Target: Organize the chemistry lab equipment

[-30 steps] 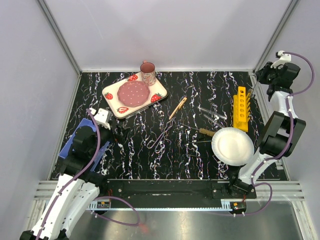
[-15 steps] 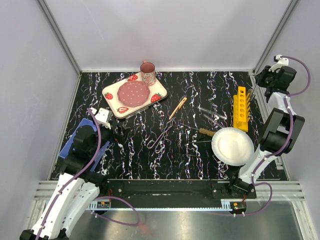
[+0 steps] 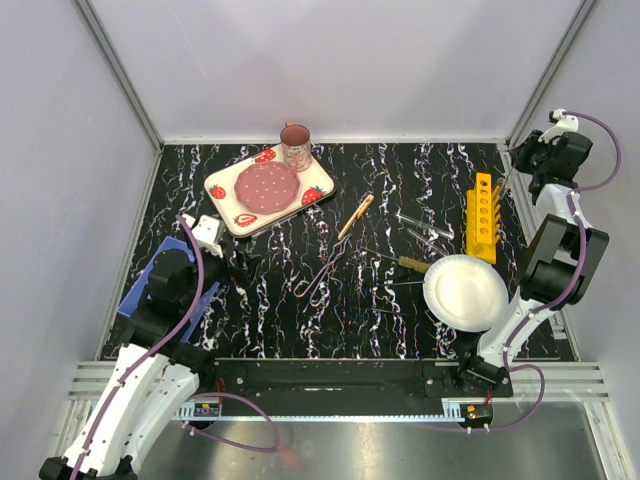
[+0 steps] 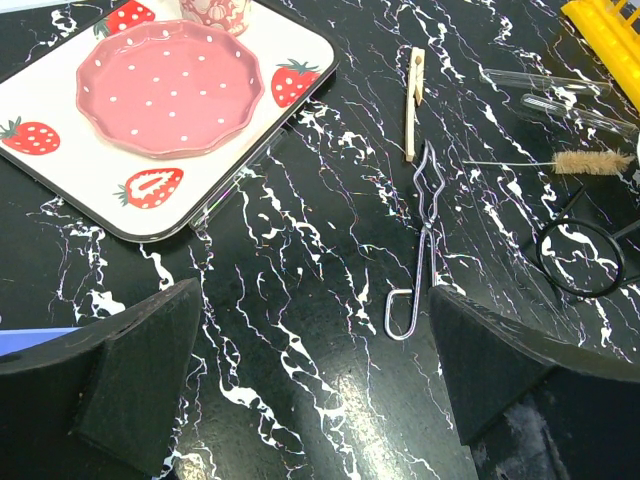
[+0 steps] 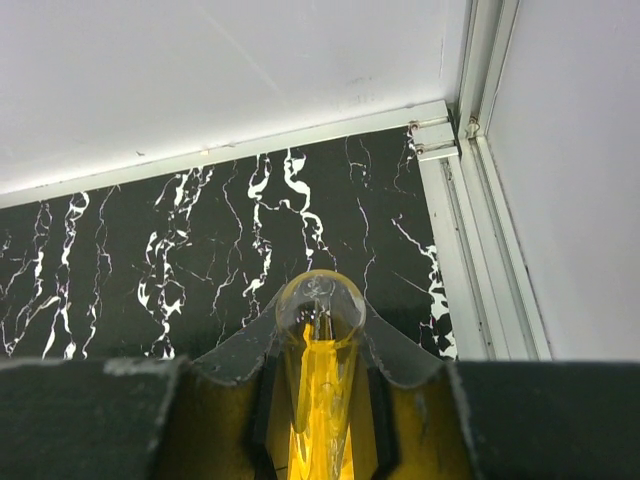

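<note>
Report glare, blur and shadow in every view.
Top external: even soft light, sharp; loose test tubes nearly vanish against the marbled table. Left wrist: wire tong crisp, own fingers dark. Right wrist: bright glint on the held test tube.

Upper left of the frame, on the black marbled surface (image 3: pixel 400 170): strawberry-patterned tray (image 3: pixel 228 205) bearing a pink dotted plate (image 3: pixel 267 185), pink mug (image 3: pixel 296 147) at its far corner. Lower right: round white plate (image 3: pixel 466 292). Far left: blue flat item (image 3: pixel 128 300), partly hidden.
</note>
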Available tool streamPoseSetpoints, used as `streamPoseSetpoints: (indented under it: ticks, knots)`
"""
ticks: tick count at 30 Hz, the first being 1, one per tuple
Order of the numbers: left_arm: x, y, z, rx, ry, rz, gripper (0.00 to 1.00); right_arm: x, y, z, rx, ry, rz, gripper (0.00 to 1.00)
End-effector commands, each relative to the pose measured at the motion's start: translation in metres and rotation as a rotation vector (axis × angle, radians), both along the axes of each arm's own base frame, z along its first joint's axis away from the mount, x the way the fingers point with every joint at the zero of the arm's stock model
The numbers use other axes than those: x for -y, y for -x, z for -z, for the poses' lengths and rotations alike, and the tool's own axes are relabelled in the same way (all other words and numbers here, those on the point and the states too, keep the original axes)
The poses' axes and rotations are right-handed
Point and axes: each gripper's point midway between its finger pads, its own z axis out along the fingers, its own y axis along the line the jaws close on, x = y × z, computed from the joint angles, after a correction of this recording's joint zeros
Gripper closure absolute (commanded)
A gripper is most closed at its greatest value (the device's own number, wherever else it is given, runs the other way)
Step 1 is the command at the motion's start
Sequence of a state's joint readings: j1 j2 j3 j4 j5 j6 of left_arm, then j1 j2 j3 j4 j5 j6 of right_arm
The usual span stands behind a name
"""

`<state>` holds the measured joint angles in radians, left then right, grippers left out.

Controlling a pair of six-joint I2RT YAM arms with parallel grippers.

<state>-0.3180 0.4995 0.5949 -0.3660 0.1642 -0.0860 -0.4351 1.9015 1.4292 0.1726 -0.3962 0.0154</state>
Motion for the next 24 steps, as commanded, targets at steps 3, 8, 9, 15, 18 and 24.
streamPoseSetpoints:
  ticks: [3, 8, 9, 15, 18, 24]
  knots:
    - [0.003, -0.004, -0.009, 0.040, 0.002, 0.013, 0.01, 0.011, -0.014, -0.037, 0.106, 0.032, 0.027, 0.79]
    - [0.003, -0.004, -0.008, 0.038, 0.002, 0.015, 0.01, 0.015, -0.017, -0.034, 0.108, 0.036, 0.040, 0.79]
    - [0.003, -0.004, -0.009, 0.041, 0.002, 0.013, 0.01, 0.014, -0.018, -0.033, 0.108, 0.032, 0.040, 0.79]
    - [0.003, -0.004, -0.008, 0.037, 0.001, 0.015, 0.01, 0.017, -0.019, -0.020, 0.089, 0.022, 0.053, 0.79]
    - [0.003, -0.004, -0.008, 0.035, 0.000, 0.013, 0.01, 0.017, -0.018, -0.015, 0.083, 0.021, 0.053, 0.79]
    - [0.002, -0.005, -0.008, 0.034, 0.000, 0.012, 0.01, 0.012, -0.013, -0.006, 0.070, 0.021, 0.039, 0.78]
